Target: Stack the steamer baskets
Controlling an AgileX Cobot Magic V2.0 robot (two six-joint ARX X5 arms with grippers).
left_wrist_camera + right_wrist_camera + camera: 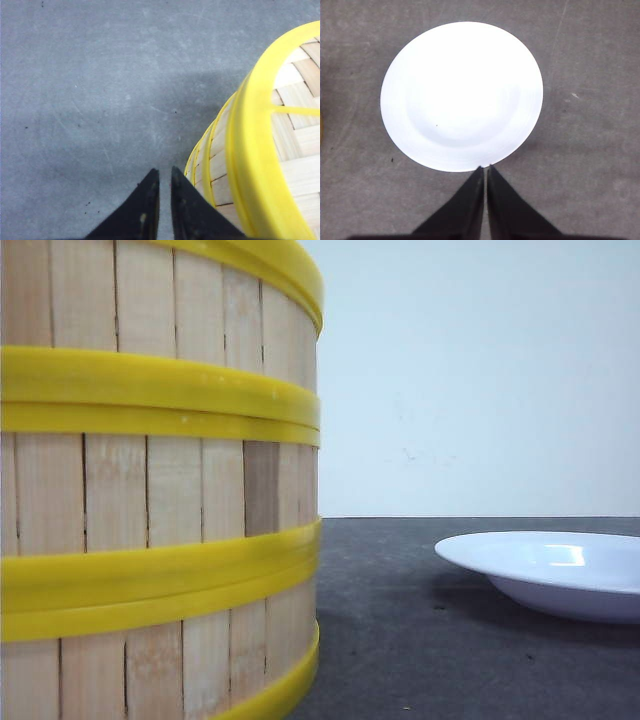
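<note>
- You see the steamer baskets [160, 490] stacked at the left of the front view, three tiers showing, on the dark table [400, 640]; bare table lies between them and the white plate [560, 575] on the right.
- Your left gripper [165, 175] is clenched on nothing, just beside the stack's wall; the top basket [295, 125] shows only its woven floor.
- Your right gripper [485, 170] is clenched too, its tips at the plate's rim; the plate holds nothing.

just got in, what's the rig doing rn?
Nothing is being held. The steamer baskets already stand stacked on the dark table, three tiers showing in the front view. The left hand hangs beside the stack with its fingers close together, over bare table. The right hand is shut and empty, its tips at the near edge of an empty white plate that sits off to the stack's right.
</note>
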